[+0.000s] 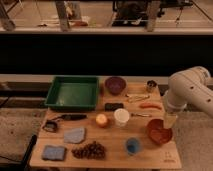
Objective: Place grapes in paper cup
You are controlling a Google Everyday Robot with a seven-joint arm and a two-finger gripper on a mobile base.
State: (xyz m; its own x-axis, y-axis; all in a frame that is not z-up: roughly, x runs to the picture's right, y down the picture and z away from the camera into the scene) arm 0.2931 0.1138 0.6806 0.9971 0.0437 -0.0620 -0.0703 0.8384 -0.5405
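The grapes (90,150) lie as a dark reddish-purple cluster near the front edge of the wooden table, left of the middle. The paper cup (121,117) stands upright at the middle of the table, white with a pale rim, up and to the right of the grapes. My gripper (170,120) hangs from the pale arm (189,92) at the right side of the table, pointing down just above a red bowl (159,131). It is far to the right of both the grapes and the cup.
A green tray (73,92) sits back left, a dark purple bowl (115,85) beside it. An orange fruit (101,120) is left of the paper cup, a blue cup (132,145) in front. Sponges (75,135), a black tool (65,118) and utensils (136,97) lie around.
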